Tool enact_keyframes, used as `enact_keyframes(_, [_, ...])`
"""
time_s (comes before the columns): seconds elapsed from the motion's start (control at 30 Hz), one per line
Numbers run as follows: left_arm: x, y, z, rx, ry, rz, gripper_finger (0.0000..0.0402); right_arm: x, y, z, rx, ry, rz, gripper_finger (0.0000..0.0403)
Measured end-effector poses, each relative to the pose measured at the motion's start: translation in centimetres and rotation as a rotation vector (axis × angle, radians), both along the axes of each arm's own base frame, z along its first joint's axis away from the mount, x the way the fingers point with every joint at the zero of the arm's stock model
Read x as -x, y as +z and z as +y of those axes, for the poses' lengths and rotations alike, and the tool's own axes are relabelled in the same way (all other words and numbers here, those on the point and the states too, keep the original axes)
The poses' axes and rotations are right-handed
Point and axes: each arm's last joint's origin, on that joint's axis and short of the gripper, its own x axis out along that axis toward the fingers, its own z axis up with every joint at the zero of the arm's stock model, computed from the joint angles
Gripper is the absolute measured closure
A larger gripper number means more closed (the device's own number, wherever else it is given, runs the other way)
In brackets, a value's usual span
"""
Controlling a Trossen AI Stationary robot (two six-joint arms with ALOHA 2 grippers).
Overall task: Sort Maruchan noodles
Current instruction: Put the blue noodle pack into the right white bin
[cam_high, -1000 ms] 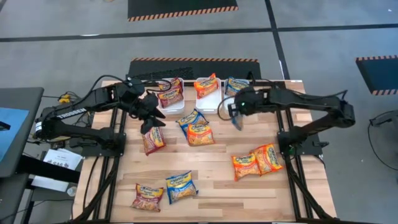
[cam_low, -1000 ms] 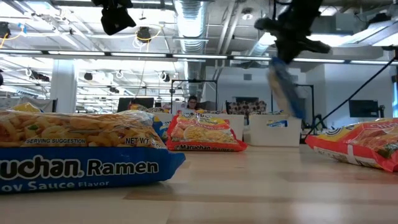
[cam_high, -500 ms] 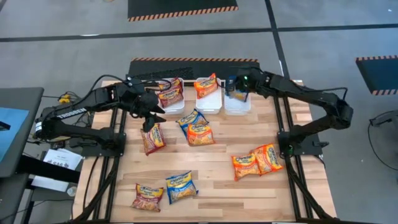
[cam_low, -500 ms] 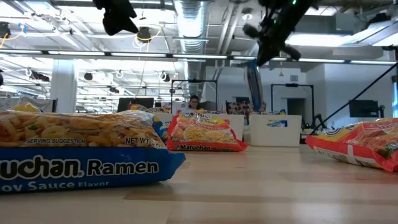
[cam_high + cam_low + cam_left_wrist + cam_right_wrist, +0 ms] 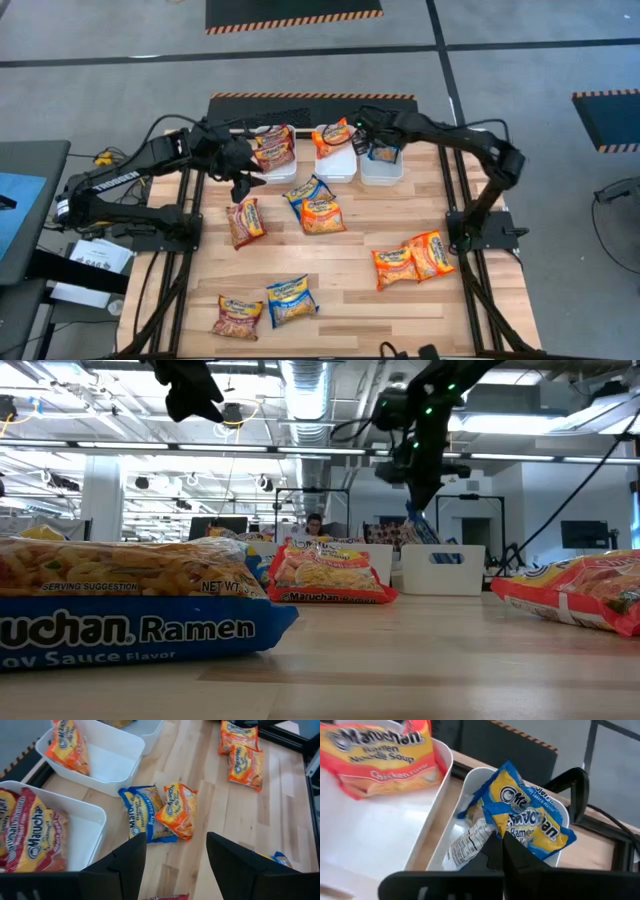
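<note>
Since a second ago: right arm swung from mid-surface to the back bins, carrying its blue packet.

Wooden surface (image 5: 340, 270): three white bins along the back edge.
Right bin (image 5: 381, 172): right gripper (image 5: 374, 148) above it, fingers closed on a blue packet (image 5: 530, 822) hanging into the bin; the right wrist, low and high views show this.
Middle bin (image 5: 336, 166): one orange packet (image 5: 332, 137).
Left bin (image 5: 276, 170): maroon packets (image 5: 272, 148).
Left gripper (image 5: 243, 182): beside the left bin, fingers open, empty.
Loose packets: blue (image 5: 142, 817) and orange (image 5: 176, 811) overlapping mid-surface; maroon one (image 5: 245, 220); orange pair (image 5: 412, 258); front maroon-blue pair (image 5: 264, 306), the blue one filling the low view's foreground.
</note>
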Motion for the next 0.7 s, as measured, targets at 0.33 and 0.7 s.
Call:
enact_keyframes(0.33, [0.1,0.0,0.2,0.001,0.012,0.002,0.0207,-3.2,-1.5,-0.8,-0.026,0.067,0.087,0.04])
enact_keyframes(0.7, [0.1,0.0,0.2,0.002,0.012,0.004,0.0207,-1.8,-1.8,-1.3,-0.113,0.079,0.193,0.0305])
